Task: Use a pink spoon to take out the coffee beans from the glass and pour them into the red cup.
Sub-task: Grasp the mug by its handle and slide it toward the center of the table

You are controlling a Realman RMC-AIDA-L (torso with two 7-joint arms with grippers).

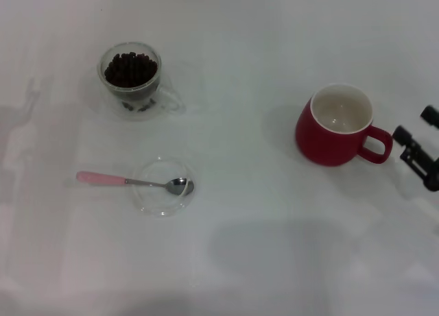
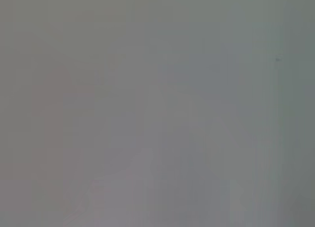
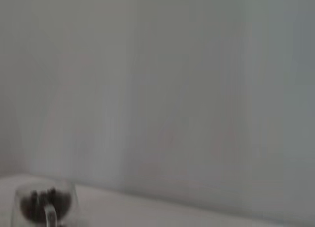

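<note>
On the white counter (image 1: 274,261) the pink spoon (image 1: 130,181) lay with its bowl in a clear dish (image 1: 147,199), near the glass (image 1: 130,79) of coffee beans (image 1: 129,68), while the right gripper (image 1: 420,146), fingers spread and empty, sat beside the red cup (image 1: 336,127).

The right claw (image 1: 418,141) is cut off by the head view's edge, its fingers unclear.

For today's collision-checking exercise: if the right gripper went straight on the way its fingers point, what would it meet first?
The right gripper sits at the table's right edge, fingers open, pointing toward the red cup. Its handle is probably first, though depth is unclear.
</note>
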